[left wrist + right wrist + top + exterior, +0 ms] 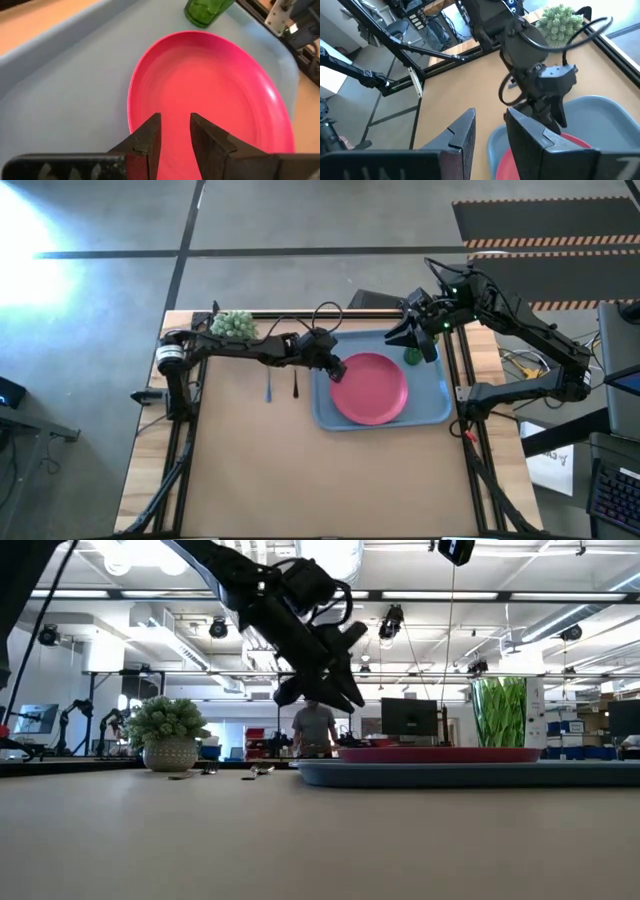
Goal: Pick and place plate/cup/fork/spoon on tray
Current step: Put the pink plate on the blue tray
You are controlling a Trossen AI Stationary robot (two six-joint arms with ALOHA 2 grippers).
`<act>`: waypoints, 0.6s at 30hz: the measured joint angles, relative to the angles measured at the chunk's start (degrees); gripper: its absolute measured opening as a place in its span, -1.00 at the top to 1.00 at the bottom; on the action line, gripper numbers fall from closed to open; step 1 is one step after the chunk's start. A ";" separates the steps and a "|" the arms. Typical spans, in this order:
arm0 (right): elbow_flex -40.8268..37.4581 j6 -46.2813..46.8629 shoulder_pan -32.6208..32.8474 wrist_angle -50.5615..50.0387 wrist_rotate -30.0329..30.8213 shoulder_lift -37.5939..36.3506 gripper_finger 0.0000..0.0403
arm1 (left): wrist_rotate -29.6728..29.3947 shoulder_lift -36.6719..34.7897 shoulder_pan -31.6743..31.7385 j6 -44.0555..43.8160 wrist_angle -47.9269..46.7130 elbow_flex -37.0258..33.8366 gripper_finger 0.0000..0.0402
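Two dark, near-black jointed arms w/ black cables looping along them. Left arm [250, 348] had a silver band near its base. Right arm [520, 325] showed small green lights. Gripper fingers [145, 142] were dark, wedge-shaped, w/ brownish worn edges.

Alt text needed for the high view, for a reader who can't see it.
Seen from above, the plate and the cup sit on the tray; the left gripper hovers at the plate's edge. The fork and the spoon lie on the table.
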 joint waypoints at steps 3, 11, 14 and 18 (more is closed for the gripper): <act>0.00 0.00 0.00 0.11 0.00 -0.02 0.51 | -0.49 -2.95 0.15 0.01 -3.98 -0.04 0.58; 0.00 -1.41 0.00 2.63 0.02 -0.02 0.51 | -10.88 -17.29 -0.76 2.49 -27.58 -0.23 0.77; 0.00 -1.53 0.00 3.28 0.02 -0.02 0.51 | -10.84 -23.19 -2.27 1.91 -33.50 -2.05 0.81; 0.00 -1.87 0.00 3.87 0.02 -0.02 0.51 | -10.82 -29.85 -4.06 -2.29 -39.52 -5.66 0.82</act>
